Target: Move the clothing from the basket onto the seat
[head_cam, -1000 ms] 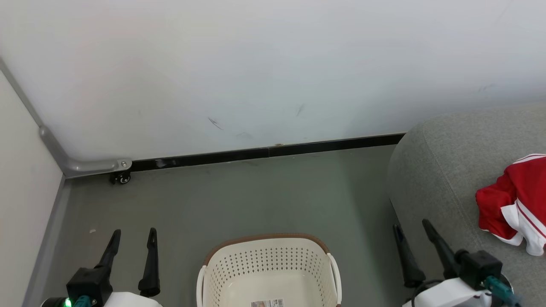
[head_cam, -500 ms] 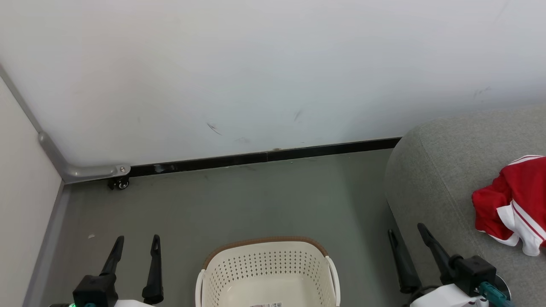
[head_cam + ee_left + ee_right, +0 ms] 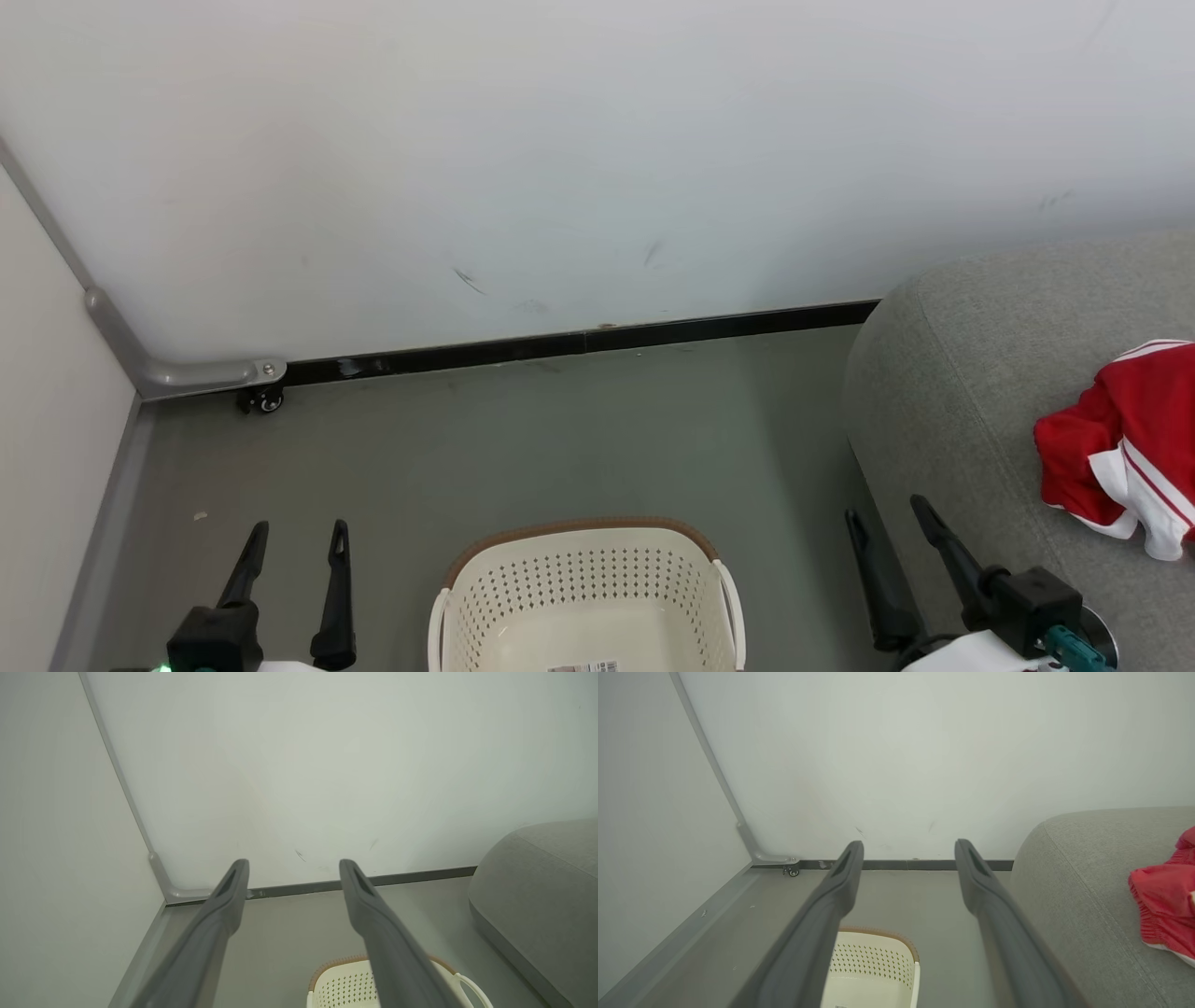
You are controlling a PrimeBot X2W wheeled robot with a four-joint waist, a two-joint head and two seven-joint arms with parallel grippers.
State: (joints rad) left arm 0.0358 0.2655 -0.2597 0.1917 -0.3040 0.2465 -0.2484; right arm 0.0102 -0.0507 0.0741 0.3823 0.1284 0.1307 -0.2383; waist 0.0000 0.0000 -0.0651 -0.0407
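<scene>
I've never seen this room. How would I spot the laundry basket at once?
Start at the white wall with the black strip along its foot, then come down the grey floor toward the robot. The basket stands there, left of the large grey seat. It is cream plastic dotted with holes, with a brown rim, unlike the fabric seat bearing red clothing.

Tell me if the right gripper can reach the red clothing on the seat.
Probably yes: the open right gripper hangs beside the seat, with nothing lying between it and the clothing.
</scene>
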